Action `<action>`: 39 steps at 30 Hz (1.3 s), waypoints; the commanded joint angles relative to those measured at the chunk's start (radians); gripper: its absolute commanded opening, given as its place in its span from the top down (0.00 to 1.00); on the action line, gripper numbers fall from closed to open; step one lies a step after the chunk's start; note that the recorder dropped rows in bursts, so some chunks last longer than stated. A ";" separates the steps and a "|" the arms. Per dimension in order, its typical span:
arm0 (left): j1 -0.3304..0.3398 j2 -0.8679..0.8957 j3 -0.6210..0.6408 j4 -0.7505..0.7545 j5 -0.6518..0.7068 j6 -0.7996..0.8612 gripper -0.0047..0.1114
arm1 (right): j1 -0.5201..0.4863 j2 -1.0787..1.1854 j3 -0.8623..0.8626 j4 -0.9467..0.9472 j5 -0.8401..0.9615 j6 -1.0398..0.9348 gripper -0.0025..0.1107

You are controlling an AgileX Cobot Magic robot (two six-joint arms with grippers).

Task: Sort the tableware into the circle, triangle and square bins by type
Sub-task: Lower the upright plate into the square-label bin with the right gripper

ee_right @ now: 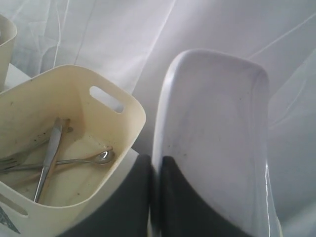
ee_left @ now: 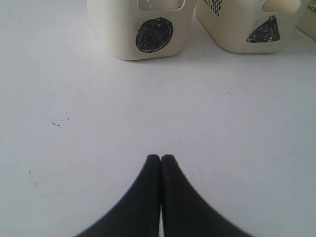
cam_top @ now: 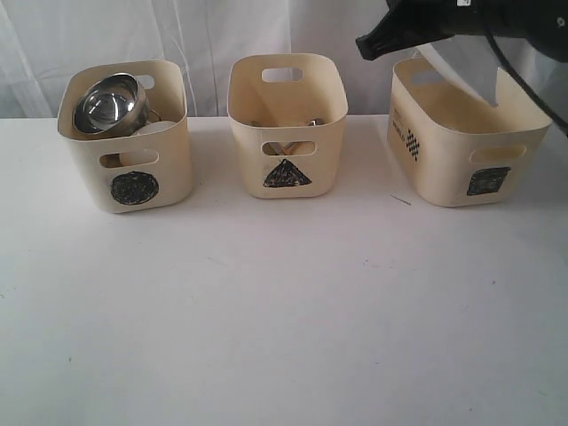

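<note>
My right gripper (cam_top: 380, 43) hangs above the square bin (cam_top: 466, 146), shut on the edge of the large white squarish plate (ee_right: 217, 123), which stands on edge over that bin (cam_top: 444, 55). Its fingers (ee_right: 133, 192) pinch the plate's rim. The triangle bin (cam_top: 286, 133) holds the steel spoon (ee_right: 101, 157), knife (ee_right: 49, 158) and fork (ee_right: 10, 163). A steel bowl (cam_top: 106, 102) and a mug sit in the circle bin (cam_top: 124, 146). My left gripper (ee_left: 161, 158) is shut and empty, high over the table in front of the circle bin (ee_left: 143, 24).
The three bins stand in a row at the back of the white table (cam_top: 284, 311). A white curtain (cam_top: 204, 35) hangs behind them. The square bin has a checkered label (cam_top: 411, 140) on its side.
</note>
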 commanded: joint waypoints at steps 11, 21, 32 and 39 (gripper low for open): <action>0.002 -0.005 0.005 -0.003 -0.002 -0.002 0.96 | -0.053 0.069 -0.015 -0.012 -0.115 -0.008 0.98; 0.002 -0.005 0.005 -0.003 -0.002 -0.002 0.96 | -0.088 0.078 -0.015 -0.012 -0.129 0.008 0.98; 0.002 -0.005 0.005 -0.003 -0.002 -0.002 0.96 | -0.110 0.085 -0.015 -0.012 -0.147 0.011 0.98; 0.002 -0.005 0.005 -0.003 -0.002 -0.002 0.96 | -0.110 0.131 -0.015 -0.015 -0.231 0.035 0.98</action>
